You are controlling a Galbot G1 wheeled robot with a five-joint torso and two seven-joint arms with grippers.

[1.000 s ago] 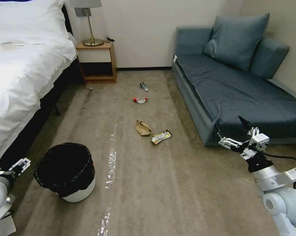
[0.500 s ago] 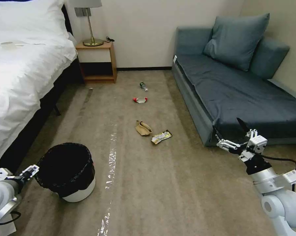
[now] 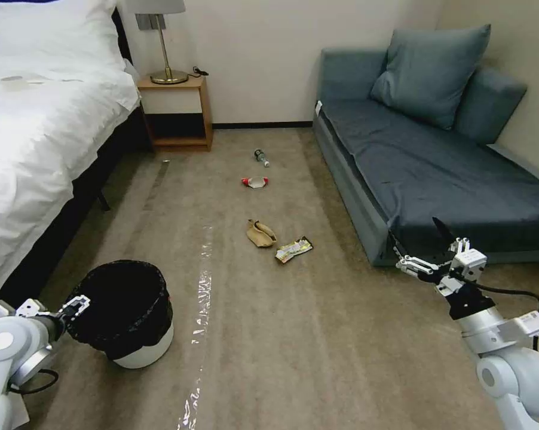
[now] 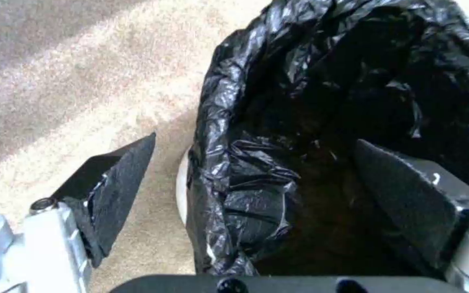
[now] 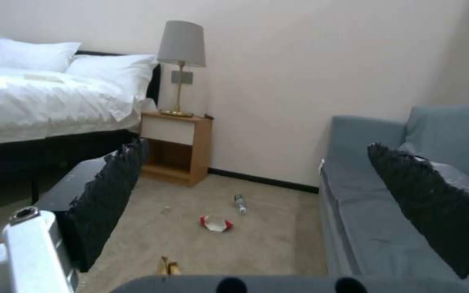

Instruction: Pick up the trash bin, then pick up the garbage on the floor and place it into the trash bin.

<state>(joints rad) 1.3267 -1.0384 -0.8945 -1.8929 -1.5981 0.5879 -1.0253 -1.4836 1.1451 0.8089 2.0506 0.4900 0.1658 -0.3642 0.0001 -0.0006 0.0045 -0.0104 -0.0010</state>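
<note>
The left claw (image 4: 250, 183) is spread wide across the rim of the trash bin (image 3: 126, 313), one finger outside, one inside. The bin looks light and stiff, but its bag is slippery; the rim seems the best hold. The right claw (image 3: 422, 248) hangs wide apart, holding nothing, far from the bin.

White bed (image 3: 36, 119), nightstand (image 3: 177, 113) with lamp (image 3: 162, 42), blue sofa (image 3: 437, 161).
</note>
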